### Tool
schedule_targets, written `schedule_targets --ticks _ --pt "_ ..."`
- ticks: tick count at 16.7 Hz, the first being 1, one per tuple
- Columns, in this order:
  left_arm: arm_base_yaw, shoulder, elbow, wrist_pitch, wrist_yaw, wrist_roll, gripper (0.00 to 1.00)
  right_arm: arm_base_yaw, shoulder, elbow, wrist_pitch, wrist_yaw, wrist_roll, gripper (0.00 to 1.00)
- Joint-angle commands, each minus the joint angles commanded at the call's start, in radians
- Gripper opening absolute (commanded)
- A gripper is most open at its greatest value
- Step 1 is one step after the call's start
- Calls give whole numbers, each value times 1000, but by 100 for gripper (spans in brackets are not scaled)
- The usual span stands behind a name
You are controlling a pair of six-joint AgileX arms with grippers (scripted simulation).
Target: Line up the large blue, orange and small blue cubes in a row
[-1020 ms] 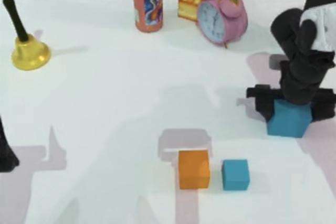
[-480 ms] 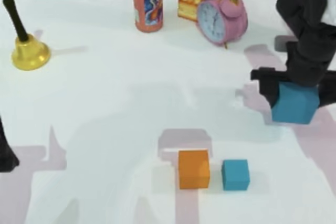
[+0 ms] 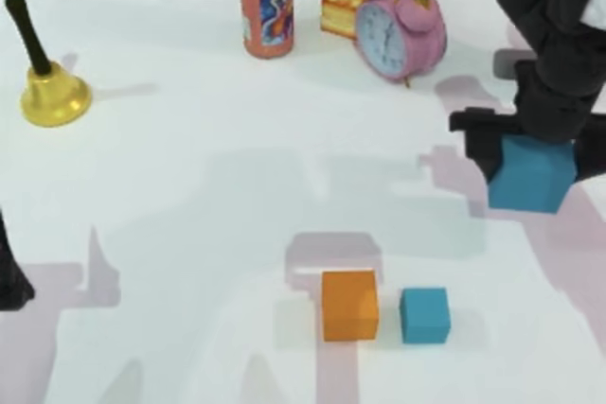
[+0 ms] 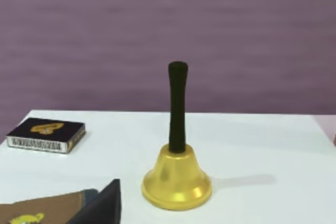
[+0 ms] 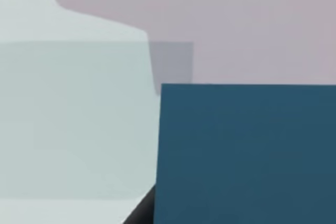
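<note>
My right gripper (image 3: 536, 156) is shut on the large blue cube (image 3: 530, 177), holding it at the table's right side, with its shadow on the surface beneath. That cube (image 5: 247, 150) fills much of the right wrist view, and a dark finger (image 5: 144, 211) presses on its side. The orange cube (image 3: 349, 305) and the small blue cube (image 3: 424, 315) sit side by side near the front middle, a narrow gap between them, the orange one on the left. My left arm (image 3: 9, 276) is parked at the left edge.
A gold bell (image 3: 52, 92) with a black handle stands at the back left. An orange can (image 3: 265, 2), a cake-slice toy (image 3: 341, 7) and a pink alarm clock (image 3: 400, 26) line the back edge. The left wrist view shows the bell (image 4: 177, 182) and a small dark box (image 4: 46, 135).
My right gripper has carried the large blue cube toward the back of the table and slightly to the right. The orange and small blue cubes stayed put.
</note>
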Motion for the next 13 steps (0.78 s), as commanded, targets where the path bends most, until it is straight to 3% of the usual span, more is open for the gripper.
schedule_targets --ticks 4,13 --pt "0 0 0 0 0 0 100 145 80 140 -65 2 128 0" --pt "0 0 0 0 0 0 100 645 300 561 -261 6 538 0"
